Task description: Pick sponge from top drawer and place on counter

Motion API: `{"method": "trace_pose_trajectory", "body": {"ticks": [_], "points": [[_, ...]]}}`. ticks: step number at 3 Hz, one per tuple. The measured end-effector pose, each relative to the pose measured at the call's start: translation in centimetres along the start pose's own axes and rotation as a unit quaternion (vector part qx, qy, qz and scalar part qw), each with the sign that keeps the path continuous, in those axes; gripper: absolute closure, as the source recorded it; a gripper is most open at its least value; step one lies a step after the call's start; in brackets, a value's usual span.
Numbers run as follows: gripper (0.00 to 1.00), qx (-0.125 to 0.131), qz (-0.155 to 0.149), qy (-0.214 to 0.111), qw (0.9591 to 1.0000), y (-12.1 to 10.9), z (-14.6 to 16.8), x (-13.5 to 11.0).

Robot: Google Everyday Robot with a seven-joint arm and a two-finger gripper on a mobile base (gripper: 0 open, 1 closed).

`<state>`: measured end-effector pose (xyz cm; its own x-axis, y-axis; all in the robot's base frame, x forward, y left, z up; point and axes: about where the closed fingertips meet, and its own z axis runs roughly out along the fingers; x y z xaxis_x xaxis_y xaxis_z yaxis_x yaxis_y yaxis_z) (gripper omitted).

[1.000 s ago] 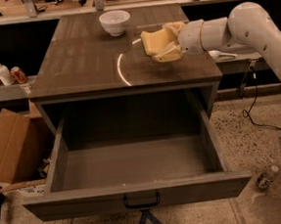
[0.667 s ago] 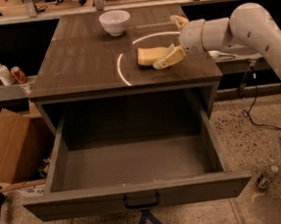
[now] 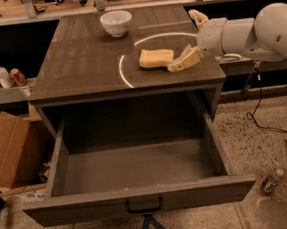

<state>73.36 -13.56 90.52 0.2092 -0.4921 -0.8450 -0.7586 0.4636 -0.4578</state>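
Camera view from my remote seat: the top drawer [image 3: 81, 210] hangs wide open below the counter's front edge, black handle [image 3: 144, 206] facing me. The counter [image 3: 78, 62] is glossy with a bright light arc [image 3: 124, 73] on it. The white arm [image 3: 249, 29] reaches in nearly level from past the counter's right edge. The gripper [image 3: 182, 40] sits over the counter's right side with its fingers spread wide. The near finger [image 3: 185, 60] slants down toward the counter, and I can't tell if its tip touches the sponge. The white bowl [image 3: 116, 22] sits at the counter's back edge. The sponge [image 3: 156, 57] lies flat right of the counter's centre, long axis along the counter's front edge, nothing gripping it.
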Motion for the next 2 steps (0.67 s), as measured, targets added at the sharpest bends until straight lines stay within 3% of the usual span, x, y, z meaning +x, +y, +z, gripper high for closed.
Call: {"method": "trace_pose_trajectory", "body": {"ticks": [1,2], "points": [[0.0,0.026,-0.01,0.012,0.9995,0.7,-5.2,-1.3],[0.0,0.032,-0.011,0.017,0.9993,0.8,-6.5,-1.1]]}}
